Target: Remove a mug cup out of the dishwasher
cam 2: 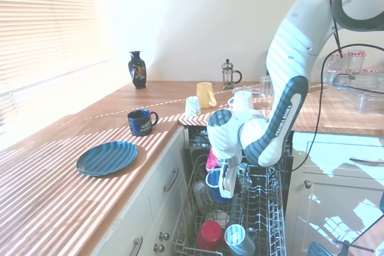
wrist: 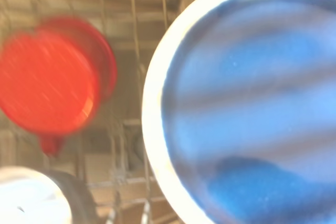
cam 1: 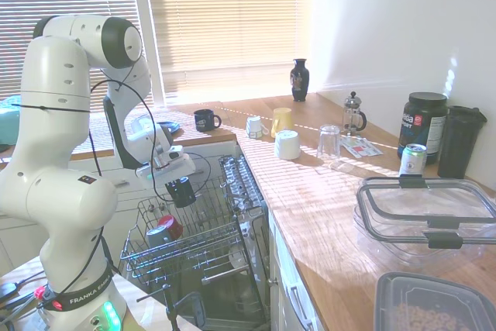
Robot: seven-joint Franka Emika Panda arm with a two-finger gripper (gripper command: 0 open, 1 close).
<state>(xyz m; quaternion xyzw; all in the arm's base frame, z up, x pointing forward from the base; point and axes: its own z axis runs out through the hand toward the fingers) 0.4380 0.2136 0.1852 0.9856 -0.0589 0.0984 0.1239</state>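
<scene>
- In the wrist view, the mug cup (wrist: 252, 108) is filling most of the picture, its pale rim ringing a blue inside, with the red mug (wrist: 50, 82) blurred beyond it in the wire rack.
- The gripper (cam 2: 223, 179) is hanging above the pulled-out rack (cam 1: 194, 253) of the dishwasher (cam 2: 240, 208), its fingers pinching the mug cup (cam 2: 215, 185) at the rim.
- The mug cup (cam 1: 182, 191) is hanging clear of the rack, dark outside, tilted slightly, no longer resting among the wires.
- Below it, the red mug (cam 2: 210, 233) and a grey cup (cam 2: 237, 238) are sitting at the near end of the rack in the second exterior view.
- A dark blue plate (cam 2: 107, 158) is lying on the wooden desk (cam 2: 54, 202) beside the dishwasher.
- Further along, a dark navy mug with white print (cam 2: 141, 122) is standing on the desk.
- Beyond it, a small white cup (cam 2: 192, 106), a yellow mug (cam 2: 206, 95) and an upturned white mug (cam 1: 287, 145) are sitting near the corner.
- At the back, a dark vase (cam 2: 137, 70) and a French press (cam 2: 228, 75) are standing by the wall.
</scene>
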